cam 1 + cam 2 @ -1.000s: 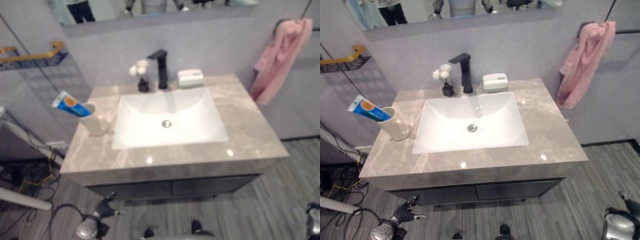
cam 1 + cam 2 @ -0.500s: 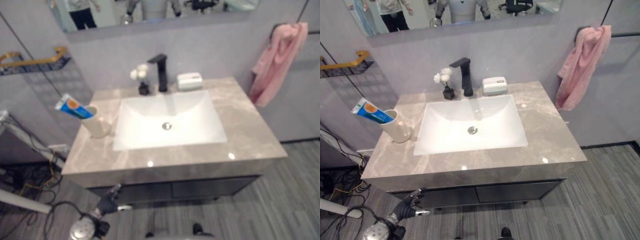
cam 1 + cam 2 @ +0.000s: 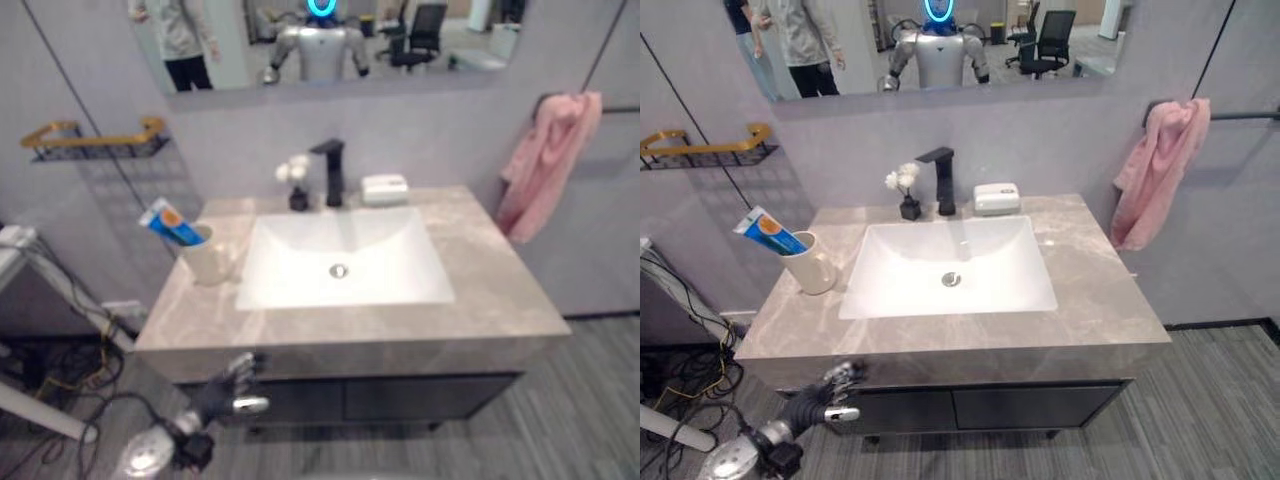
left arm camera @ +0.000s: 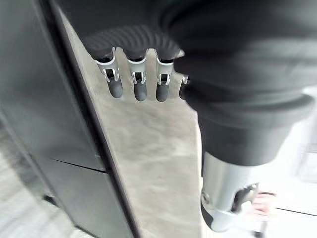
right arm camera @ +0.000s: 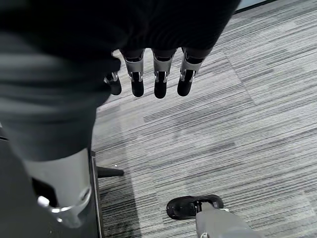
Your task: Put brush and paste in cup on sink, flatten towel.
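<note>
- The cup [image 3: 813, 268] stands on the grey counter [image 3: 1090, 300], just left of the white sink [image 3: 950, 270].
- The paste [image 3: 770, 232] leans tilted inside the cup, its end pointing out to the left; I cannot tell if a brush is there too.
- The pink towel [image 3: 1155, 170] hangs bunched on the wall rail, to the right of the counter.
- The left hand [image 3: 825, 395] is low before the counter's front edge, fingers relaxed, holding nothing.
- The right hand [image 5: 148, 74] hangs over the floor, fingers straight and empty.
</note>
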